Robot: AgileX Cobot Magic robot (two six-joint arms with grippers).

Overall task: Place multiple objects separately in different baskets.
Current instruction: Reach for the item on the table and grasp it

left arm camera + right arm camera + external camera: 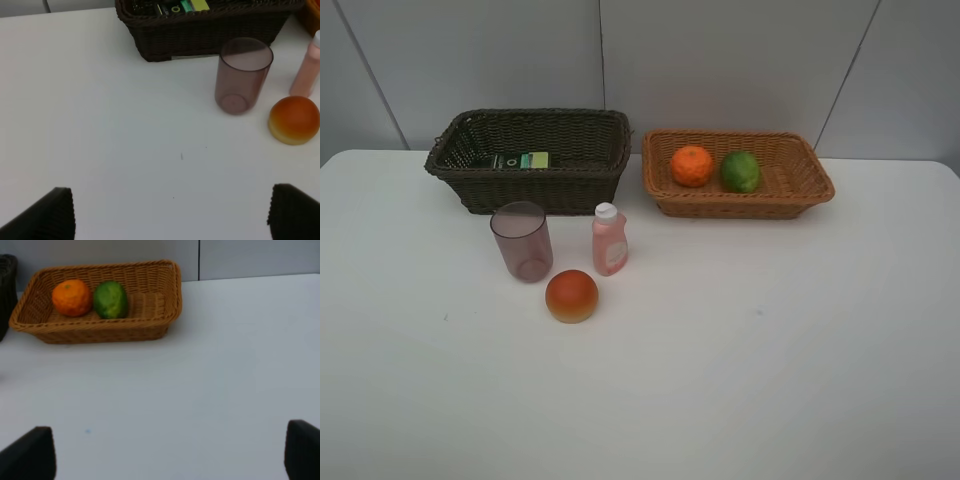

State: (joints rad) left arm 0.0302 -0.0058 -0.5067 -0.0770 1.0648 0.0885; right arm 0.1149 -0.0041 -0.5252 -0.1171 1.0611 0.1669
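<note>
Objects: six things in all, three on the white table [770, 350], three inside baskets.
Dark brown basket [540, 190]: stood at the back of the table, its long axis running across the high view.
Mauve cup [521, 240]: upright with its mouth up, close in front of the dark brown basket's front wall, not touching it.
Pink bottle [609, 240]: upright, long axis vertical, white cap on top; it stood in front of the dark brown basket's right front corner.
Red-orange bun [571, 296]: sat on the table farther out from the dark brown basket than the cup and the bottle, apart from both.
Dark item with a green label [525, 160]: lay flat inside the dark brown basket, lengthwise along it; what it was could not be told.
Tan basket [740, 208]: stood just to the right of the dark brown basket with a small gap between them, and was shallower.
Orange [691, 166] and green fruit [741, 172]: lay side by side in the tan basket, the orange on the side nearer the dark brown basket.
Left gripper [170, 215]: hung above bare table well in front of the dark brown basket, facing it, fingers [50, 215] spread wide and holding nothing.
Right gripper [170, 455]: hung over bare table off to the right of the dark brown basket, jaws spread wide and empty.
Arms: outside the high view.
</note>
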